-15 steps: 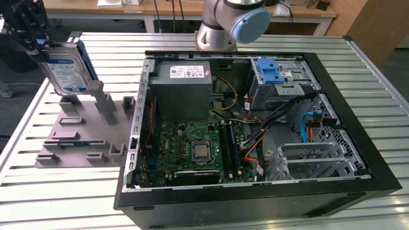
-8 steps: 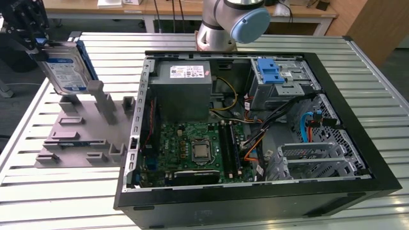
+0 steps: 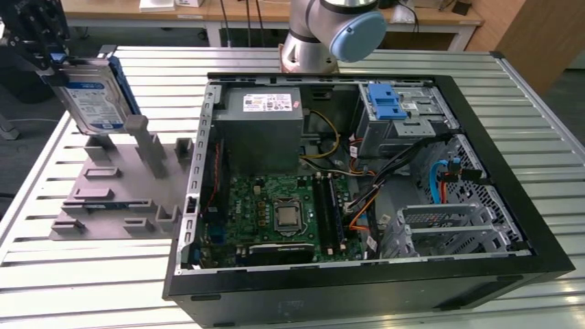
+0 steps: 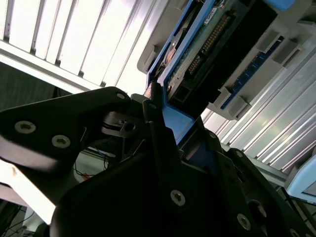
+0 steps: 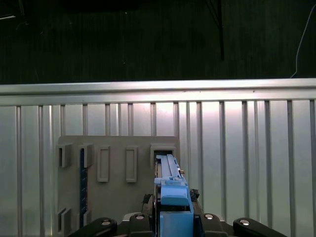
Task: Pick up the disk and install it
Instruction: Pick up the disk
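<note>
Gripping disk [image 3: 93,101] by its blue end handle [image 4: 175,123]: gripper [image 3: 53,63] clenched on handle, one finger each side in second wrist view. Disk hangs on edge, slightly tilted, over grey stand [image 3: 109,199] at exterior view's left, well apart from open computer case [image 3: 512,178]. Lower end close to stand's slot; cannot tell if clear. Judgement: draw straight along upright posts [image 3: 144,144], no twist, firm hold, since rails could snag.

the silver-grey disk [image 3: 95,101], blue-railed with a white-and-blue label, hangs upright on edge above the grey stand [image 3: 109,205].
</note>
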`<action>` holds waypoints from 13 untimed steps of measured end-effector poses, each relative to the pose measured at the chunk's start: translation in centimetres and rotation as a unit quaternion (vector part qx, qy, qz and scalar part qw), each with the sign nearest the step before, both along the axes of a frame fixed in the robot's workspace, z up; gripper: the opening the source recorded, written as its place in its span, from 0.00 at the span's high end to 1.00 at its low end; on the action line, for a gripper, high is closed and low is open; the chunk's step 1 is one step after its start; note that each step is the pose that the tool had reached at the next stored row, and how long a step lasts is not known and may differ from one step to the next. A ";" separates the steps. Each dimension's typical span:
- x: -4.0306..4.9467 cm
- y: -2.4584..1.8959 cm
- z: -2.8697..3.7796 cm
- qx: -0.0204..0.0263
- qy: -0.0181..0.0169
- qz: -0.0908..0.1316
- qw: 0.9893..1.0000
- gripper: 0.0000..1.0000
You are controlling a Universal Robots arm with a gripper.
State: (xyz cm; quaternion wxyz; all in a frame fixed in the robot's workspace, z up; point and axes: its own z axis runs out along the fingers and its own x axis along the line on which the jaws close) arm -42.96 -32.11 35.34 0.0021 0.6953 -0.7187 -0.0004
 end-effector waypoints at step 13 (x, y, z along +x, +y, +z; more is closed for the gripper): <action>0.00 0.03 0.32 0.000 0.000 0.000 1.000 0.64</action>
